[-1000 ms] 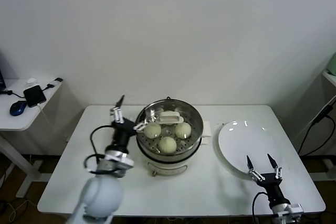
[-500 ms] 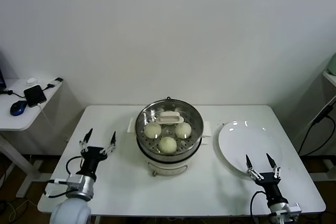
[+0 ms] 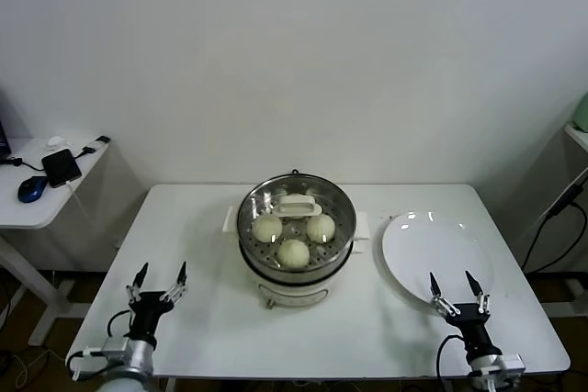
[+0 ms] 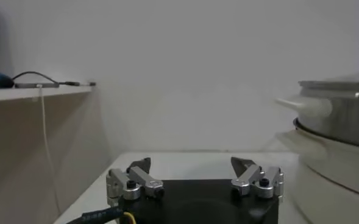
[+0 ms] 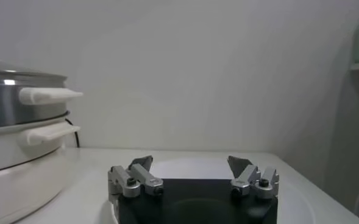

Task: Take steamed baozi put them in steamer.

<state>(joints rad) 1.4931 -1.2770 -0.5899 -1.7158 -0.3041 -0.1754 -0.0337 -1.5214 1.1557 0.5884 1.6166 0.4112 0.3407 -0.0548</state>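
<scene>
Since a second ago my left end effector (image 3: 158, 274) has retreated from the steamer (image 3: 296, 227) to the desk's front-left corner, fingers apart. Right end effector (image 3: 454, 284) waits front-right, also apart. Steamed baozi (image 3: 293, 252) sit inside under the glass lid (image 3: 296, 209); I judge loading finished, nothing left but parking.

Even, bright, diffuse light; soft shadows only. Small glare spots on the plate (image 3: 432, 250) rim and on the glass lid (image 3: 296, 213) of the steamer (image 3: 294, 254). Head view sharp, corners slightly darker. Both wrist views dimmer and hazy, with a soft background; steamer wall (image 4: 344, 122) shows smeared reflections.
</scene>
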